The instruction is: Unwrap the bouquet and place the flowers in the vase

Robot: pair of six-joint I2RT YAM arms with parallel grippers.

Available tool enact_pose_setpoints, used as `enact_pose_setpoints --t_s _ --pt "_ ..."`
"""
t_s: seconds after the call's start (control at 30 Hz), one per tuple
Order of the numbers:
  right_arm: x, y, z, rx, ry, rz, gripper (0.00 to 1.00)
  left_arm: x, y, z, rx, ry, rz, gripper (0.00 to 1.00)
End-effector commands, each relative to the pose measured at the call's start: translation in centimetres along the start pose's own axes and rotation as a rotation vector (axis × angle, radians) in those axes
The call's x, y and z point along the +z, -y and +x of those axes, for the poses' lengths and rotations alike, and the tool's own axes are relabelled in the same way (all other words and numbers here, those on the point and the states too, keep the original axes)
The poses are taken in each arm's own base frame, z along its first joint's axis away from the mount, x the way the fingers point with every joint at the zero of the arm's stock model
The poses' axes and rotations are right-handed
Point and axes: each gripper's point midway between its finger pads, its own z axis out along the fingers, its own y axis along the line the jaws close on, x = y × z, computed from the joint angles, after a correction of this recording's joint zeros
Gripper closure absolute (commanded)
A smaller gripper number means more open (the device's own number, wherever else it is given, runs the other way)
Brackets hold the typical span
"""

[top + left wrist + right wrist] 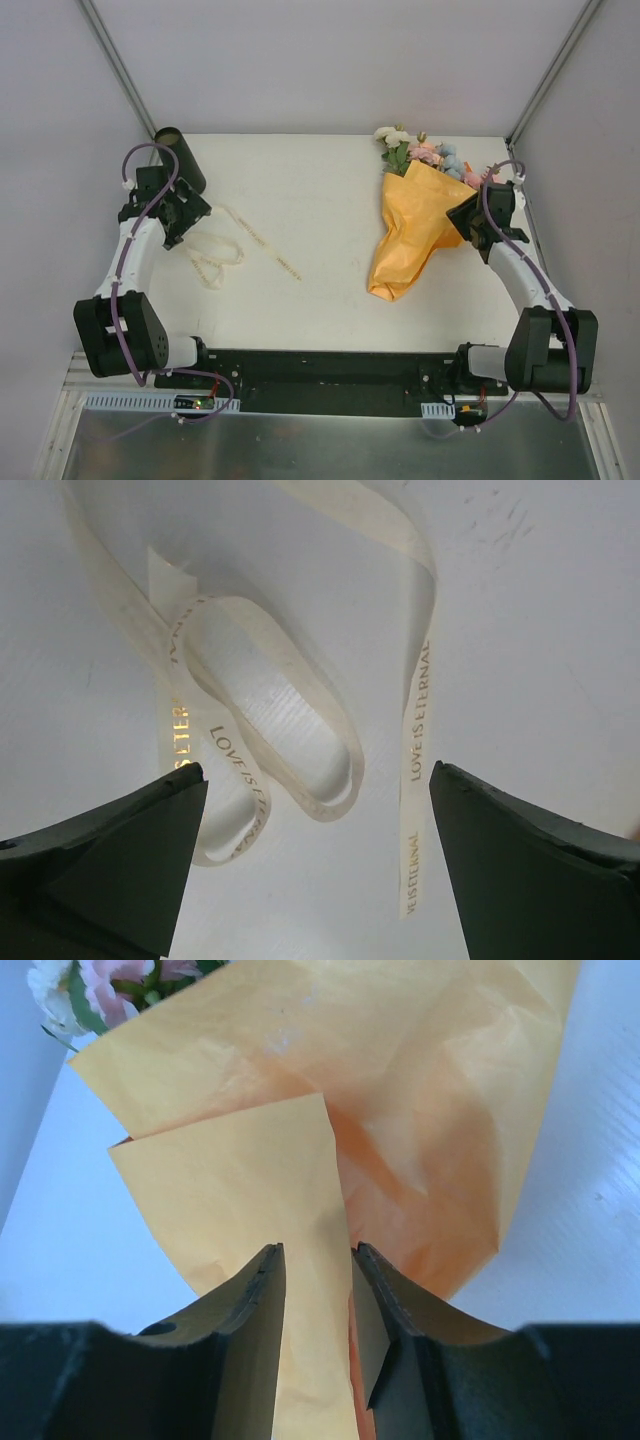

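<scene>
white tabletop (320,200) runs from the arm bases out to plain grey walls (320,60). nearest on the left, the left gripper (318,772) hangs with its jaws spread wide and nothing between them, just above the cream ribbon (418,710), which lies loose in loops on the table, well apart from the wrapping.

on the right, the right gripper (318,1250) is at the side of the bouquet (415,225). its jaws stand narrowly apart with a flap of the orange paper (240,1190) running between them; whether the pads press on that flap i cannot tell.

the bouquet lies on the right half of the table, its pointed wrapped end toward the near edge. the flowers (420,150) poke out at the far end, close to the back edge. the paper is not yet opened.

that paper looks thin, light and crinkly. it should hold its creases and slide easily, but may tear under a hard pull, so a free edge or corner flap is the place to take it. the stems are probably thin and springy: better gathered low as a bunch than by the soft blooms.

farthest on the left, the dark vase (180,155) stands near the back corner, just beyond the left gripper. its mouth is narrow and it could tip.
</scene>
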Motion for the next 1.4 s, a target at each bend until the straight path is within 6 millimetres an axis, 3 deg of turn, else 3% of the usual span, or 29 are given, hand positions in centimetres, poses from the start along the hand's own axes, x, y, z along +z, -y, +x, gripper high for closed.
enact_pose_setpoints --t_s 0.0,0.23,0.33,0.5,0.57,0.7,0.83,1.0,1.17,1.37 --pt "-2.1 0.0 0.9 0.034 -0.048 0.009 0.6 -3.1 3.1 0.1 0.035 -0.03 0.162 0.01" --pt "-3.5 0.2 2.4 0.058 -0.08 -0.04 0.43 -6.5 7.7 4.9 0.245 -0.177 0.43 0.02" --pt "-3.6 -0.8 3.3 0.034 -0.111 -0.131 0.3 -7.4 8.2 7.7 0.361 -0.189 0.452 0.02" --pt "-1.8 -1.9 5.0 0.014 -0.142 -0.222 0.29 -8.4 7.9 12.8 0.465 -0.34 0.537 0.03" --pt "-1.2 -2.2 5.6 0.004 -0.165 -0.237 0.3 -8.7 7.5 13.4 0.494 -0.358 0.556 0.02" --pt "-0.5 -3.1 6.1 0.006 -0.195 -0.253 0.35 -9.4 6.5 12.7 0.524 -0.273 0.529 0.01" --pt "-1.5 -6.7 6.3 -0.011 -0.188 -0.353 0.44 -10.1 6.2 12.5 0.527 -0.234 0.533 0.01" --pt "-2.1 -12.6 7.3 -0.077 -0.179 -0.479 0.44 -10.0 6.2 13.5 0.542 -0.283 0.556 0.01" --pt "-1.3 -17.5 10.1 -0.131 -0.206 -0.53 0.4 -10.0 6.4 14.5 0.549 -0.329 0.573 0.01" --pt "2.0 -19.7 14.2 -0.182 -0.265 -0.481 0.34 -10.3 6.5 15.1 0.571 -0.328 0.582 0.02"
